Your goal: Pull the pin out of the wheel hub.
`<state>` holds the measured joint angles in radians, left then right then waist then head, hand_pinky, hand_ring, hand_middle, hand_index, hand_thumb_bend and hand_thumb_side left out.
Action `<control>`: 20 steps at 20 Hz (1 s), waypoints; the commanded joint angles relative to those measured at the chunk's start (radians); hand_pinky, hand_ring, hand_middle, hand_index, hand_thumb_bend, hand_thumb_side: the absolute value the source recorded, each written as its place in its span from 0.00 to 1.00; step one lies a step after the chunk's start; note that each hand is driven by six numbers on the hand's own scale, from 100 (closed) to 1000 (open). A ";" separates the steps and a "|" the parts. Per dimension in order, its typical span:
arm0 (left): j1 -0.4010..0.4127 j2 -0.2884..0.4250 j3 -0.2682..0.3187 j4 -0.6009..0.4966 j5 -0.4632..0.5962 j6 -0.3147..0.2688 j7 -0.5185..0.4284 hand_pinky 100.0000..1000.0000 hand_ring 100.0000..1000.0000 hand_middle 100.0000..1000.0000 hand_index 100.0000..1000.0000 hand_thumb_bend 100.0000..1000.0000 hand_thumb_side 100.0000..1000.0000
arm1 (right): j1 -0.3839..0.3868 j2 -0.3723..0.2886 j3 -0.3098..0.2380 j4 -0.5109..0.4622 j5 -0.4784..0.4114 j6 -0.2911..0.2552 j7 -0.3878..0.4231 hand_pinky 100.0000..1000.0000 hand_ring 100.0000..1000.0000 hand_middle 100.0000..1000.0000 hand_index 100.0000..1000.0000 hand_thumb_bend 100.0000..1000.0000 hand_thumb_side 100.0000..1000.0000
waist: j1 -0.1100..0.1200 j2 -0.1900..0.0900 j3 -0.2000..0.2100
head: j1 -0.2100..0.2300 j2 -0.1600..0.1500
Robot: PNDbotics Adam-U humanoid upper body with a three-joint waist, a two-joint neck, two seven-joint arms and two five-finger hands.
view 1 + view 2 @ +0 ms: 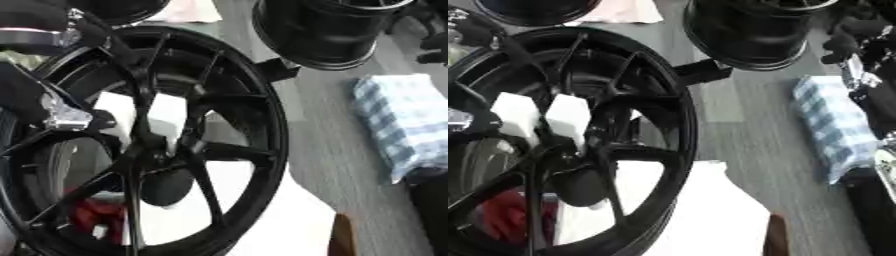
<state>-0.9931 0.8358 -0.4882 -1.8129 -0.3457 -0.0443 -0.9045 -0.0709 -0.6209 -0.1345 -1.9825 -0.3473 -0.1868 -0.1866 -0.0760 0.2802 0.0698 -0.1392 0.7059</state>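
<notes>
- Big black spoked alloy wheel [210,145] fills the left and centre of both views, lying on the grey worktop [341,150], hub roughly at the spoke junction [144,155].
- Pin: two white-headed pins stand in the hub. Judgement: task looks early or mid, with no sign of the pin pulled free or lying loose on the worktop.
- Left arm comes in from the upper left over the rim; dark, silver-jointed parts of the left hand [52,107] sit over the left spokes. Whether its fingers are spread, closed or pinching something can't be told.
- Right hand [855,37] shows at the right eye view's upper right edge, well apart from the hub, near the blue-white checked cloth [402,120]; fingers look curled, holding nothing visible.
- Seen through the spokes: white sheet [702,210], something red [92,215] at lower left, unidentifiable.
- Second black wheel rim [324,30] stands behind, cut off at top; another dark rim at the top left corner.
- Wheel's left and bottom edges are cropped; hub centre is dark and blurred.
</notes>
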 commanded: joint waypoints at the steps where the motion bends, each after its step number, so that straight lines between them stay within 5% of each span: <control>1: -0.006 0.011 -0.006 0.003 -0.002 -0.013 -0.002 1.00 0.87 0.74 0.90 0.37 0.74 | -0.010 -0.019 -0.007 -0.018 -0.005 0.000 -0.003 0.59 0.64 0.54 0.65 0.17 0.27 | 0.005 -0.012 0.000 | 0.002 0.000; 20: 0.028 -0.017 0.000 0.075 -0.071 -0.057 -0.002 0.96 0.82 0.70 0.87 0.31 0.66 | -0.015 -0.012 -0.008 -0.018 -0.017 0.001 -0.004 0.59 0.64 0.54 0.65 0.17 0.27 | 0.007 -0.012 -0.013 | 0.010 0.000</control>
<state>-0.9517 0.8089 -0.5062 -1.7352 -0.4152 -0.0994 -0.9077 -0.0790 -0.6175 -0.1345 -1.9825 -0.3594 -0.1847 -0.1896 -0.0728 0.2835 0.0596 -0.1303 0.7095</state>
